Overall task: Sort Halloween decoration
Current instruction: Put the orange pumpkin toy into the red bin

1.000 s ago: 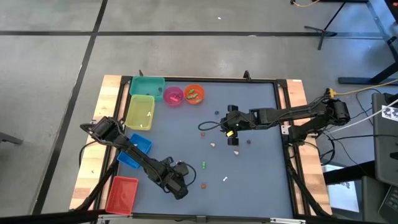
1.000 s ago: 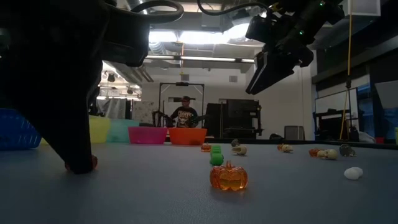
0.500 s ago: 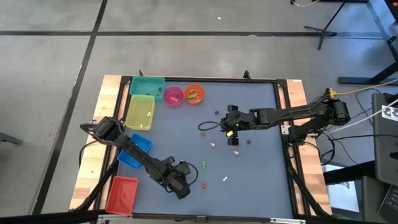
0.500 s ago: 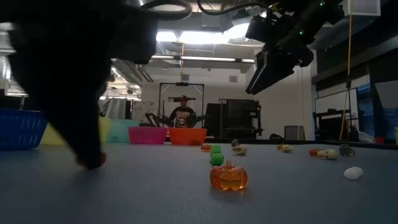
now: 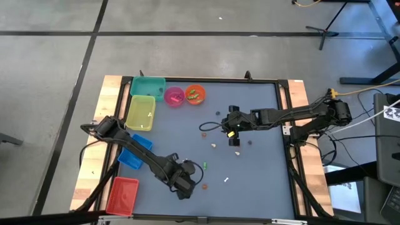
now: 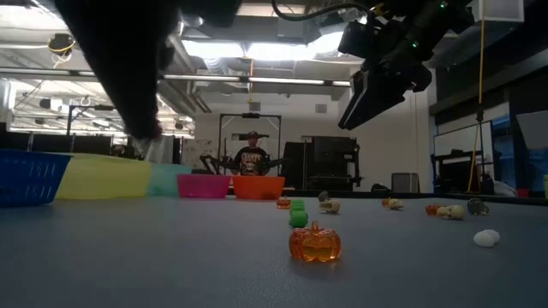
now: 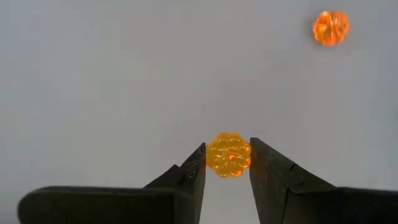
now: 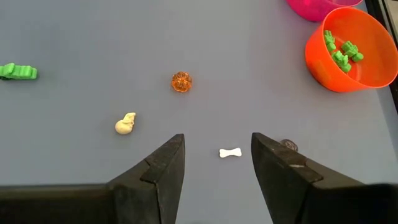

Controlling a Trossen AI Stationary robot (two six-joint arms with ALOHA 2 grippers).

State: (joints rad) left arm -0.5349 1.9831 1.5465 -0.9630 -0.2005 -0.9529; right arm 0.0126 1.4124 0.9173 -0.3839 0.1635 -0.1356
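Note:
My left gripper (image 7: pixel 227 163) is near the table's front edge (image 5: pixel 185 186), shut on a small orange pumpkin trinket (image 7: pixel 229 154). In the low view it hangs well above the table (image 6: pixel 144 128). A second orange pumpkin (image 7: pixel 330 28) lies on the table close by (image 5: pixel 202 186). My right gripper (image 8: pixel 217 155) is open and empty above the table's middle (image 5: pixel 232 129). Below it lie a white bone (image 8: pixel 230 152), a cream skull (image 8: pixel 125 124) and another orange pumpkin (image 8: pixel 181 81). My left gripper pinches the orange pumpkin's two opposite sides (image 7: pixel 211 155) between its two fingertips. The fingers come from above, pointing down. The pumpkin is lifted clear of the table.
Teal (image 5: pixel 148 85), yellow (image 5: pixel 140 112), blue (image 5: pixel 134 153) and red (image 5: pixel 122 195) bins stand along the left side. A pink bowl (image 5: pixel 174 95) and an orange bowl (image 8: pixel 351 46) holding green trinkets stand at the back. A green trinket (image 5: pixel 204 165) and a white one (image 5: pixel 226 180) lie near the left gripper.
My left gripper has gone up from the table surface with the orange pumpkin between its fingers, which is now lifted clear. It has also shifted a little toward the table's right edge. My right arm has kept still.

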